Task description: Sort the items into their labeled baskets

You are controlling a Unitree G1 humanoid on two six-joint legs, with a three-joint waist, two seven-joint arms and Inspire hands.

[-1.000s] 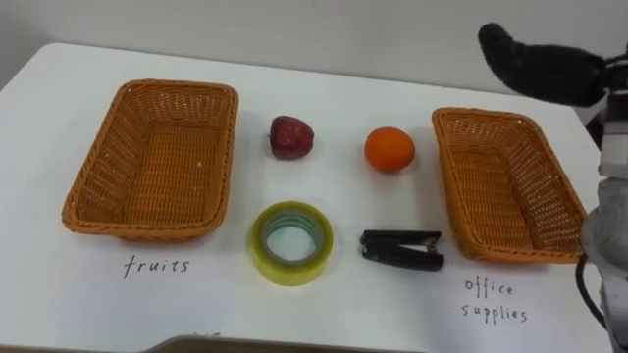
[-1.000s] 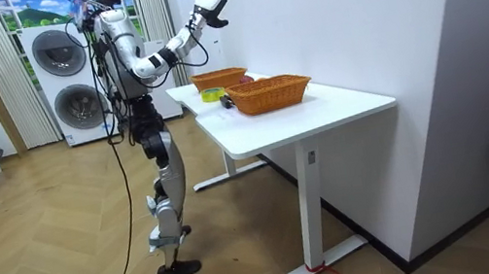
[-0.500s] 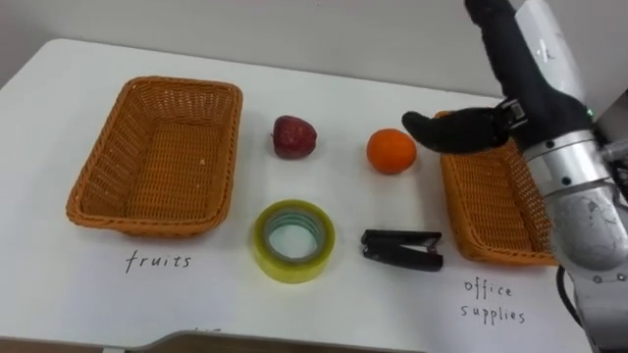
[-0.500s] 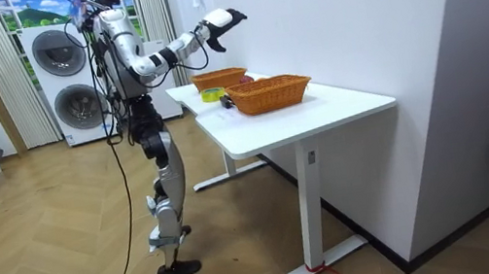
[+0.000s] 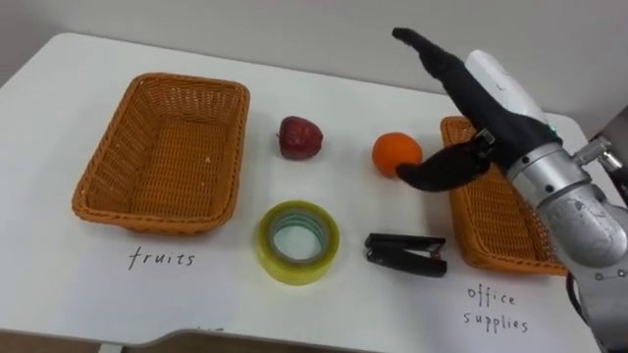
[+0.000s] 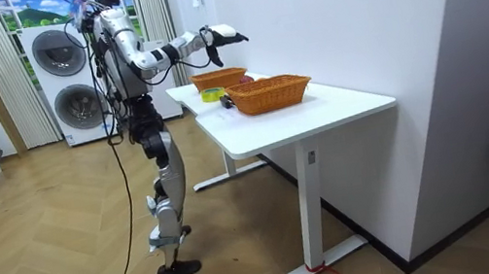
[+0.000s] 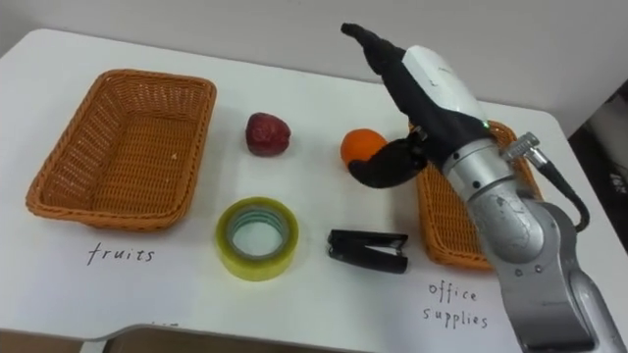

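- While the right hand [image 5: 494, 90] hangs spread-fingered, thumb just beside the orange [image 5: 393, 151], the apple [image 5: 299, 137], tape roll [image 5: 298, 241] and stapler [image 5: 405, 254] lie between the fruit basket [image 5: 106, 167] and the office basket [image 5: 494, 227].
- Room view: the robot stands at the table's [image 6: 319, 108] long side, its right arm stretched over it.

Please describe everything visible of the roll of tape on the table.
The tape roll is a wide ring of yellowish, see-through tape with a pale greenish core. It lies flat, hole upward, on the white table, in front of the red apple, between the fruits basket and the black stapler. Only the table touches it.
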